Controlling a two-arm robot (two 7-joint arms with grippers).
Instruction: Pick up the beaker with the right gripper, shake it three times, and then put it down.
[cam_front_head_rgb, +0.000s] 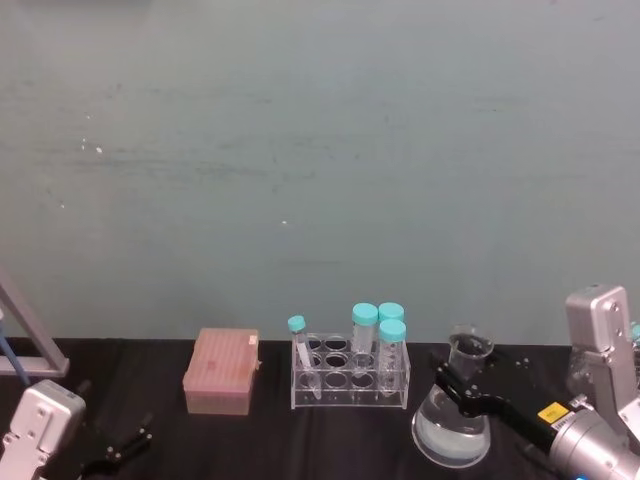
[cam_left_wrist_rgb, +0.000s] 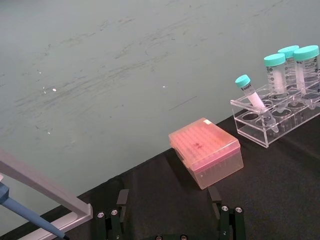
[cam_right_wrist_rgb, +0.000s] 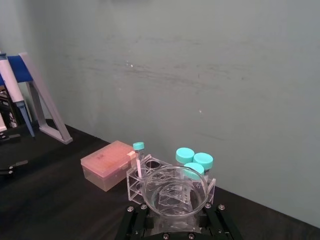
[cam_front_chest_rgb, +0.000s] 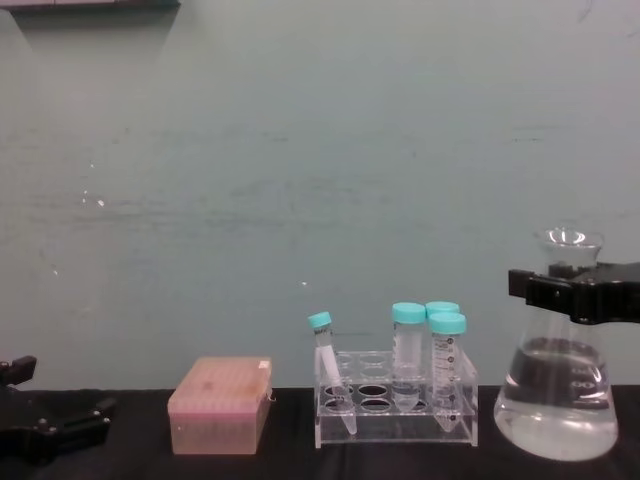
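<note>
At 4 o'clock the beaker (cam_front_chest_rgb: 556, 400) stands upright, part-filled with clear liquid, the right gripper (cam_front_chest_rgb: 572, 293) clamped across its neck. Just beside it, toward 6 o'clock, the tube rack (cam_front_chest_rgb: 396, 410) holds teal-capped tubes (cam_front_chest_rgb: 408, 352); a pink box (cam_front_chest_rgb: 220, 405) sits at 7 o'clock.

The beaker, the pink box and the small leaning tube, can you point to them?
beaker (cam_front_chest_rgb: 556, 405), chest view, its wide lower body.
pink box (cam_front_head_rgb: 222, 372), head view, its lid.
small leaning tube (cam_left_wrist_rgb: 243, 81), left wrist view, its teal cap.
</note>
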